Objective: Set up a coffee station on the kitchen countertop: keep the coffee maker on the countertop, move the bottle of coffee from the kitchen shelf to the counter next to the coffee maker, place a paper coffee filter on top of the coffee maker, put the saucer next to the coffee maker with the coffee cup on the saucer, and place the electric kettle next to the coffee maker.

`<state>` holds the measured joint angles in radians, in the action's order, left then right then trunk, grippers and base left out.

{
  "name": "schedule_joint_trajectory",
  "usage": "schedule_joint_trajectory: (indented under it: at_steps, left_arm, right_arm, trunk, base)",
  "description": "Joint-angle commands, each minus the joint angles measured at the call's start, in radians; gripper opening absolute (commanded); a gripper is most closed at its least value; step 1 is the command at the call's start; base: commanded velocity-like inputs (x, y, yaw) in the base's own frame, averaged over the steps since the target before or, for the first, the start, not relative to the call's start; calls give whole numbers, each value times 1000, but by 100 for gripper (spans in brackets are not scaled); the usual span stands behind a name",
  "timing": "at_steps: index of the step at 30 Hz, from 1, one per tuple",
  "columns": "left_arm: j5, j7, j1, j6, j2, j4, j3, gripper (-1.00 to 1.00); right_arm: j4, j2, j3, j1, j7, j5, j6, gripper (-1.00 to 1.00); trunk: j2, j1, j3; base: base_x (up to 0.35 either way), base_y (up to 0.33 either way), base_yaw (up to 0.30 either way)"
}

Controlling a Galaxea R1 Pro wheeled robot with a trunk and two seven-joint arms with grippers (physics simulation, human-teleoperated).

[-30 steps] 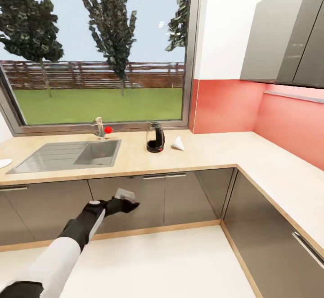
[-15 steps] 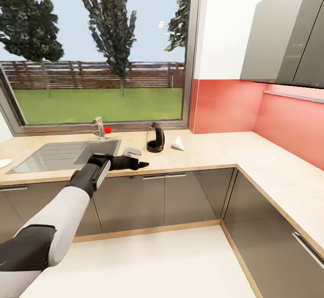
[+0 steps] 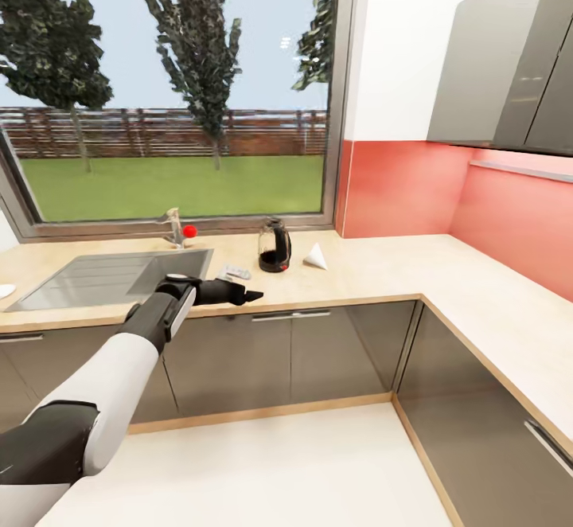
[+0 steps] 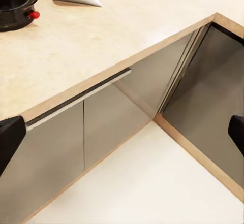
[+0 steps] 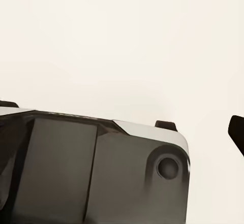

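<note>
Kettle (image 3: 274,245) and filter (image 3: 316,255) at back edge of countertop (image 3: 374,268), near window.
Left gripper (image 3: 239,296) spread wide, empty, over front edge beside sink (image 3: 111,276). Could tip kettle or crush filter if driven in carelessly. Right gripper: cannot tell.

Steel faucet (image 3: 173,227), red knob (image 3: 189,231), behind sink.

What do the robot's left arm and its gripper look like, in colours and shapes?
The left arm has a rounded glossy white forearm shell between a black elbow segment and a black wrist section with a small pale disc on top. The left gripper is black, with slim fingers tapering to points; its fingertips look plain matte black, without visible markings or cables.
</note>
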<state>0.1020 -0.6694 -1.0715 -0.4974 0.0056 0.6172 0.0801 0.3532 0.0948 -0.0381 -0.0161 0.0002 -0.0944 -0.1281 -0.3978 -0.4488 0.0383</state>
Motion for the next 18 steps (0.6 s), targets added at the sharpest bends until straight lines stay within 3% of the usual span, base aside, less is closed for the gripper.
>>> schedule_joint_trajectory:
  at_steps: [1,11,18]
  left_arm:
    - [8,-6,-1,-1,0,1,1,100]
    - [8,-7,-1,2,1,-1,1,100]
    - [7,-9,13,3,-1,-2,1,100]
  right_arm:
    - [0,0,1,-1,0,-10,-2,100]
    - [-12,0,0,-1,1,-11,-2,100]
    - [-110,0,1,-1,1,-11,-3,100]
  trunk:
    - [-2,-1,2]
    - [-2,-1,2]
    - [-2,-1,2]
  base:
    - [322,0,0]
    - [331,-28,0]
    - [331,-80,-60]
